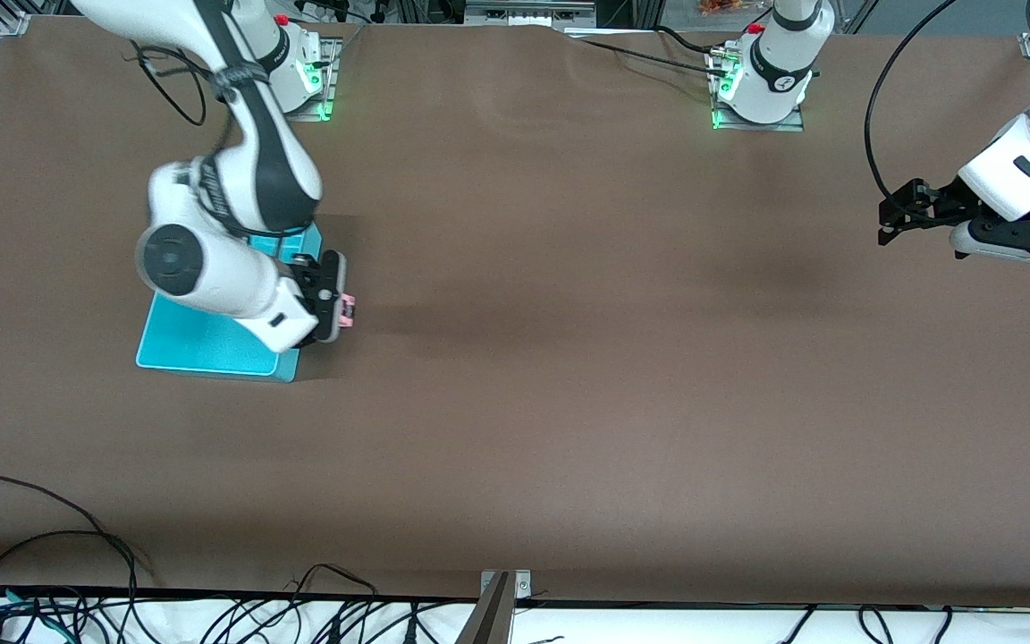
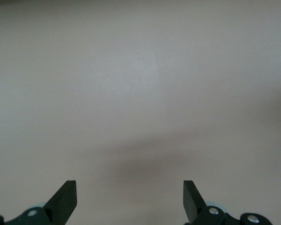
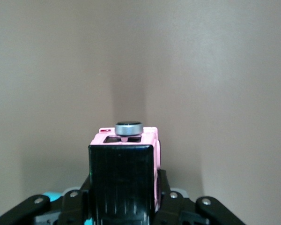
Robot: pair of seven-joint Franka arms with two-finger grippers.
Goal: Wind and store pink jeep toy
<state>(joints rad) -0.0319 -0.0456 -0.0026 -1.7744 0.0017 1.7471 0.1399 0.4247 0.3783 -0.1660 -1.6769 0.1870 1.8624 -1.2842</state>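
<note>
Overall light: even and fairly bright from overhead, no harsh glare on the brown table [image 1: 569, 402].
Shadows: soft dark smudges on the cloth, one stretching toward three o'clock from the right gripper [image 1: 343, 311], another faint patch mid-table.
Glow: green lamps shine at both arm bases.
Left wrist view: washed-out, pale, hazy; a dim shadow at six o'clock.
Right wrist view: pink jeep toy [image 3: 126, 154] sharp up close, its black roof glossy; background soft.
</note>
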